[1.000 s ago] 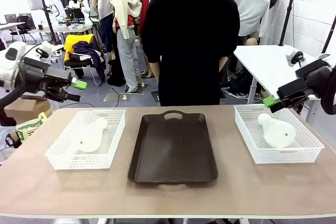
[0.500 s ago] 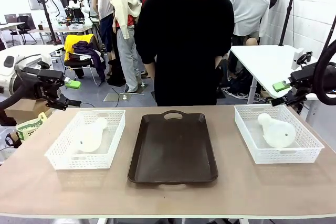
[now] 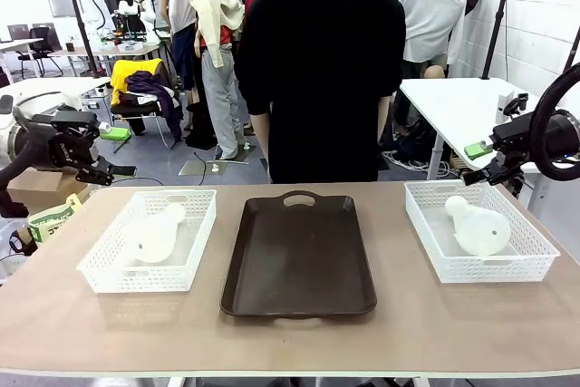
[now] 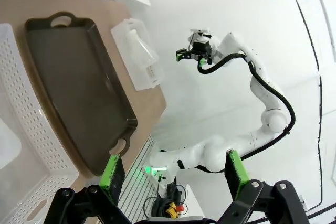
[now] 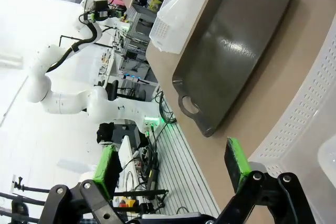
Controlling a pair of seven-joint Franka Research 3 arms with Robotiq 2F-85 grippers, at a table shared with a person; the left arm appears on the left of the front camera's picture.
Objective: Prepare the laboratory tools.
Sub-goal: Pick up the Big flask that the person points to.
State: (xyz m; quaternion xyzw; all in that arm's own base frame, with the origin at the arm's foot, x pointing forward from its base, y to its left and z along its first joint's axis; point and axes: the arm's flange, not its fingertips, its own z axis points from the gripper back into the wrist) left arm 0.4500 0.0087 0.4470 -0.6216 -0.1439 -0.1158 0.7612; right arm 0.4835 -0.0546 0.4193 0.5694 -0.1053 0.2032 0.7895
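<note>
While the left pincer (image 3: pixel 120 152) and right pincer (image 3: pixel 474 164) stay open, both have drawn back outward.

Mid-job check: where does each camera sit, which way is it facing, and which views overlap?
Front: fixed between the arms, facing across the table at the person; left gripper and right gripper, both open, at the sides.
Left wrist: on its arm, rolled, looking over the tray toward the right arm; own fingers at the bottom.
Right wrist: on its arm, rolled, looking over the tray toward the left arm; own fingers at the bottom.
Shared: all three show the tray; each wrist view shows the other arm.
</note>
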